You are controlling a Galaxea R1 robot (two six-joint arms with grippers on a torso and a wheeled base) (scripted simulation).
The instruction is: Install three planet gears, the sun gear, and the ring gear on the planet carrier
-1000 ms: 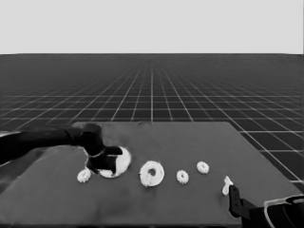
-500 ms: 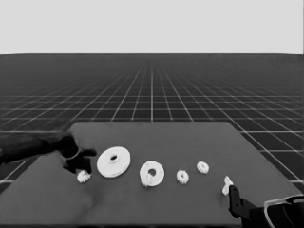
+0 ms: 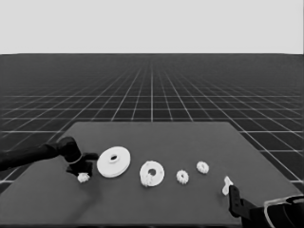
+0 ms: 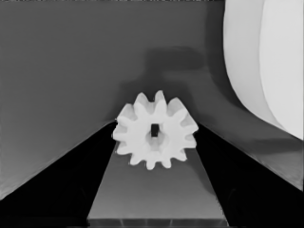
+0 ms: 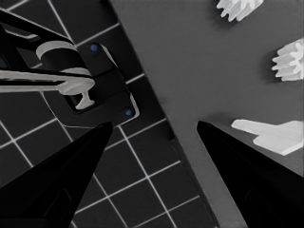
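Dark matte table (image 3: pixel 156 133), left jaws (image 3: pixel 81 172) spread around toothed white planet gear (image 4: pixel 155 130), not gripping; right jaws (image 5: pixel 154 130) wide, empty

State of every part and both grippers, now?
Small white toothed gear at the left end: flat on the table, left gripper down at it; gripped or not, unclear.
Larger white round part: on the table, uninstalled.
Smaller white round part: on the table, uncovered.
Two small white gears: loose, apart.
Thin white piece: loose.
Right gripper: open, parked at the near right corner.
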